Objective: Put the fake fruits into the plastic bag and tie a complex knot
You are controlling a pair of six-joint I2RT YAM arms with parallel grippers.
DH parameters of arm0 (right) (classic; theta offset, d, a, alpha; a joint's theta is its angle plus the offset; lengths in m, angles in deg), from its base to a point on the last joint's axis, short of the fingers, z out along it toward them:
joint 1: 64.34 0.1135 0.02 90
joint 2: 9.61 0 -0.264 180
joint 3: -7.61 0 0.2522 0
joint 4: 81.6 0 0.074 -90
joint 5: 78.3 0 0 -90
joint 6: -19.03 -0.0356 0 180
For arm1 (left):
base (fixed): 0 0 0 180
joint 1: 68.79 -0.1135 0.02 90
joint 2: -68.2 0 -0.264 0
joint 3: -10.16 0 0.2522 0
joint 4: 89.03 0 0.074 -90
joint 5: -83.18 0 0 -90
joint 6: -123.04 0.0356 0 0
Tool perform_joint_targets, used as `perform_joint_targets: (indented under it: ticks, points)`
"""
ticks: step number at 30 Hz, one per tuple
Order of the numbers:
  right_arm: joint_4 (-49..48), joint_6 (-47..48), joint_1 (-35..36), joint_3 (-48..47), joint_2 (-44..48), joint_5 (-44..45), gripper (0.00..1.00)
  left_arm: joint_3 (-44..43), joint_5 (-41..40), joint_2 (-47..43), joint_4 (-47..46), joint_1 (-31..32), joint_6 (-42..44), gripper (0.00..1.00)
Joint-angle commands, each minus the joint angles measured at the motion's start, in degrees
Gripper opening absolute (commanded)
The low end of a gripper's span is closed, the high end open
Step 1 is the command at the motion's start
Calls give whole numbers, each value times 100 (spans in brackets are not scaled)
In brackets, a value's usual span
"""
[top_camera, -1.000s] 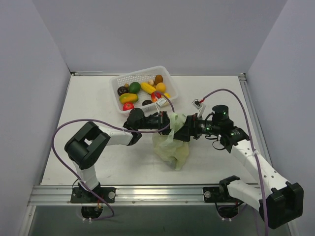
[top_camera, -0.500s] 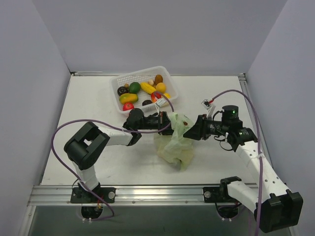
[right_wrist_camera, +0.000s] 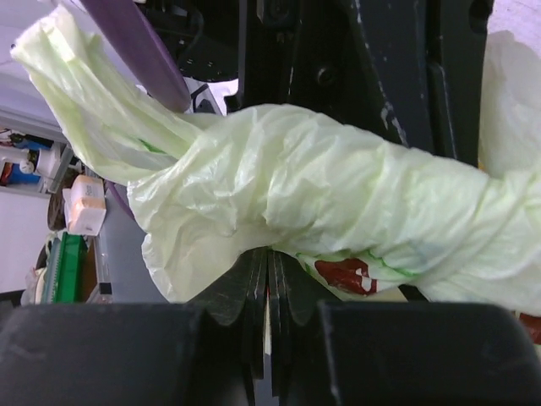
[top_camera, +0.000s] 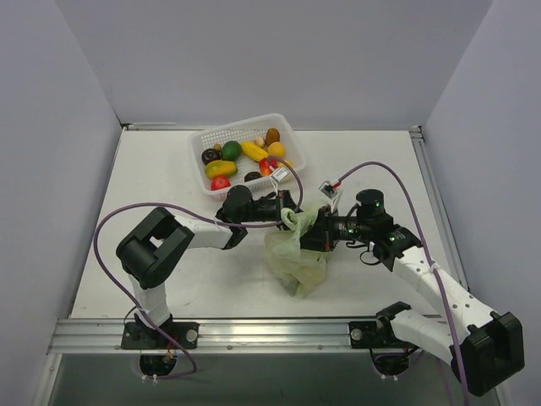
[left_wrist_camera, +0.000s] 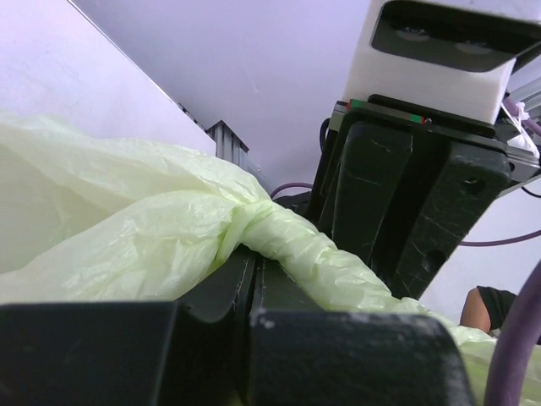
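The pale-green plastic bag lies between the two arms, its top pulled up into a twisted strand. My left gripper is shut, and that strand runs off its tips. From the right, my right gripper is shut on the bag's bunched neck, with a thin pale sliver of film between its jaws. Several fake fruits lie in the white basket behind. I cannot see inside the bag.
The white perforated basket stands at the back, just behind the left gripper. Purple cables loop over the table beside each arm. A metal rail runs along the near edge, and grey walls close in both sides.
The right gripper drew back to the right, then came in again to the left and shut on the bag's neck. The left gripper stayed shut on the strand.
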Motion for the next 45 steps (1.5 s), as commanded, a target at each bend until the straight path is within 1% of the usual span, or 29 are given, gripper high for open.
perform_joint_targets:
  ticks: [1,2,3,4,5,6,7,8,9,10,12,15,17,20,21,22,24,25,27,28,30,31,34,38,42,45]
  points:
    - [-345,-19,92,-38,-147,27,0,-222,-299,105,-367,69,-125,0]
    - [-170,103,66,-108,-148,18,3,-213,-290,114,-411,70,-143,0]
    - [41,453,4,-274,-130,9,9,-195,-290,123,-420,70,-151,0]
    - [609,656,-40,-398,-60,-8,20,-178,-273,105,-438,70,-160,0]
    - [945,919,-110,-504,-7,-52,27,-160,-264,88,-455,70,-160,0]
    - [1314,1461,-154,-766,71,-44,33,-143,-264,88,-464,61,-169,0]
    - [1988,1789,-224,-873,264,44,40,-134,-220,79,-482,61,-169,0]
    - [2186,1975,-260,-943,396,358,41,-134,-211,53,-490,70,-169,0]
    - [2362,2090,-356,-1005,537,456,42,-125,-193,52,-499,61,-169,0]
    - [2564,2282,-635,-1067,790,423,43,-125,-176,52,-491,61,-178,0]
    - [2741,2372,-935,-1155,977,343,44,-125,-149,61,-491,61,-169,0]
    - [2952,2372,-1472,-1304,1101,343,41,-134,-141,87,-473,70,-152,0]
    - [2926,2328,-1718,-1243,996,378,38,-177,-114,88,-455,78,-134,0]
    - [2707,2083,-1850,-1112,618,458,34,-239,-53,96,-420,87,-125,0]
    - [2576,1934,-1868,-1059,461,492,34,-248,-27,105,-420,87,-125,0]
    - [2209,1820,-1868,-989,398,562,33,-248,-26,105,-420,79,-125,0]
    - [1917,1617,-1877,-874,240,598,33,-248,-9,96,-420,87,-125,0]
    - [1637,1547,-1868,-848,204,624,35,-231,-17,88,-420,87,-125,0]
    - [1433,1363,-1868,-804,73,511,36,-187,-35,70,-420,96,-125,0]
    - [1171,1240,-1868,-760,46,414,40,-178,-53,61,-429,96,-125,0]
    - [949,984,-1816,-646,11,282,45,-160,-61,70,-446,105,-134,0]
    - [801,957,-1720,-619,2,256,52,-151,-53,79,-447,96,-143,0]
    - [747,966,-1386,-566,-16,343,58,-143,-53,88,-473,105,-151,0]
    - [606,992,-1034,-522,-68,606,60,-169,-44,114,-534,131,-169,0]
    - [413,914,-849,-548,-305,809,60,-213,0,132,-613,175,-204,0]
    - [88,747,-770,-601,-446,844,61,-222,61,193,-754,254,-292,0]
